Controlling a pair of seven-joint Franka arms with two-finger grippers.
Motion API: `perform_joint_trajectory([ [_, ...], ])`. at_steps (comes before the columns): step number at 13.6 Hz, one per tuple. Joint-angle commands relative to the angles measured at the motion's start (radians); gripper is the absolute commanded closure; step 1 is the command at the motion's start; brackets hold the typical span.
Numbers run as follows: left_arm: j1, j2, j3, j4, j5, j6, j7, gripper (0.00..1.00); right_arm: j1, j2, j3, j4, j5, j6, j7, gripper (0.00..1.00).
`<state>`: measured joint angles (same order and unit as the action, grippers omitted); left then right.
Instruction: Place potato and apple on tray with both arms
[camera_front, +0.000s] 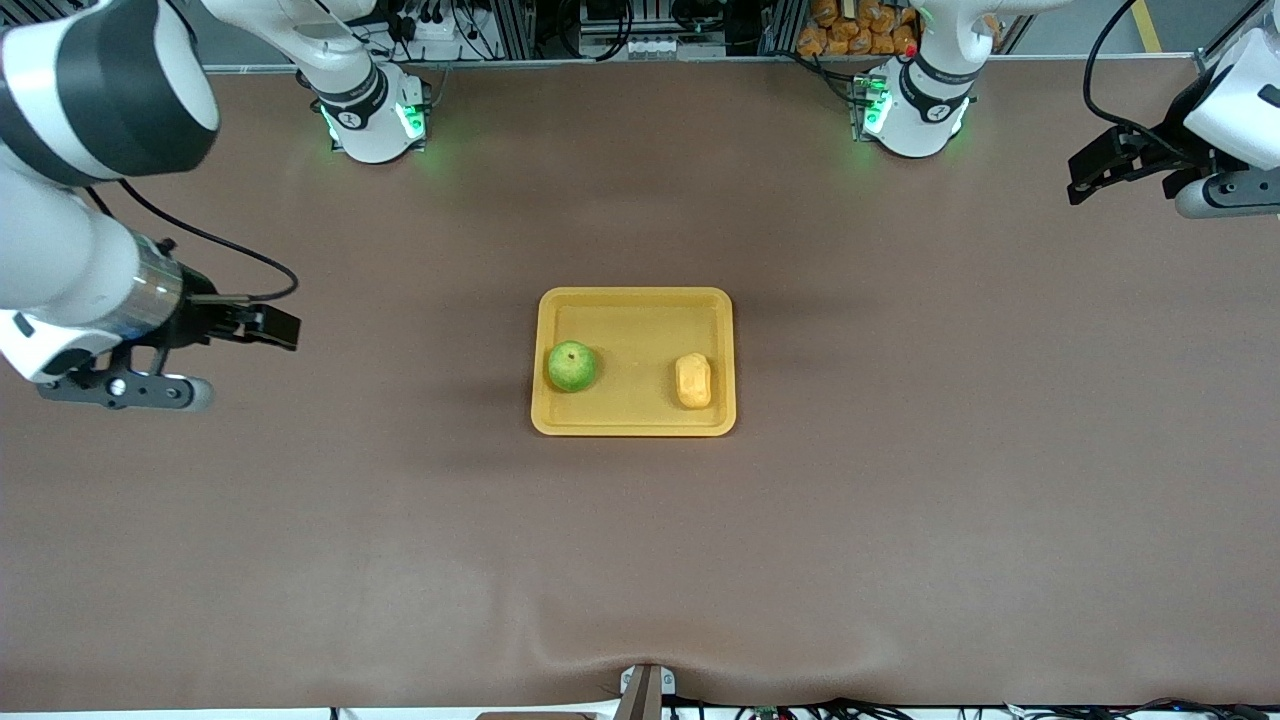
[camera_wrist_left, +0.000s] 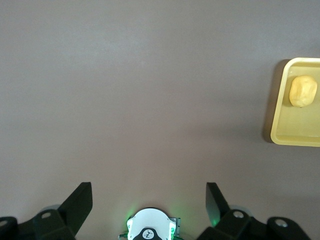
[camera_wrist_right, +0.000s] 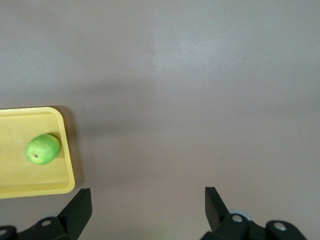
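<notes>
The yellow-orange tray (camera_front: 634, 306) lies mid-table. The green apple (camera_front: 572, 366) sits in it toward the right arm's end, and the potato (camera_front: 693, 380) sits in it toward the left arm's end. My right gripper (camera_front: 268, 327) is open and empty, up over bare table at the right arm's end. My left gripper (camera_front: 1090, 168) is open and empty, up over the table at the left arm's end. The left wrist view shows the potato (camera_wrist_left: 303, 91) in the tray's corner (camera_wrist_left: 295, 137). The right wrist view shows the apple (camera_wrist_right: 43, 148) in the tray (camera_wrist_right: 30, 185).
The brown table cover (camera_front: 900, 500) spreads wide around the tray. The arm bases (camera_front: 372, 115) (camera_front: 915, 110) stand at the table's back edge. A small bracket (camera_front: 646, 688) sits at the table's front edge.
</notes>
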<state>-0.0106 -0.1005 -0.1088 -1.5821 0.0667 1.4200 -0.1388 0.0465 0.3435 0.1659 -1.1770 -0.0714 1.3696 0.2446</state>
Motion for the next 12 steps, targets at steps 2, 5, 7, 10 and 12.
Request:
perform_joint_trajectory([
  [2, -0.003, 0.002, 0.006, 0.001, -0.016, -0.009, -0.005, 0.0, -0.072, -0.083, 0.015, -0.064, -0.011, -0.012, -0.114, 0.0],
  [5, 0.0, 0.004, 0.008, 0.001, -0.016, -0.007, 0.011, 0.0, -0.097, -0.133, 0.015, -0.096, -0.008, -0.012, -0.136, 0.0],
  [7, -0.002, 0.002, 0.006, 0.001, -0.016, -0.007, 0.008, 0.0, -0.099, -0.158, 0.015, -0.111, -0.008, -0.012, -0.137, 0.0],
  [10, 0.0, 0.004, 0.006, 0.001, -0.019, 0.005, 0.008, 0.0, -0.099, -0.185, 0.01, -0.128, -0.008, -0.012, -0.154, 0.0],
  [12, -0.005, 0.004, 0.001, 0.002, -0.019, 0.007, 0.008, 0.0, -0.094, -0.211, -0.023, -0.148, -0.005, -0.009, -0.212, 0.0],
])
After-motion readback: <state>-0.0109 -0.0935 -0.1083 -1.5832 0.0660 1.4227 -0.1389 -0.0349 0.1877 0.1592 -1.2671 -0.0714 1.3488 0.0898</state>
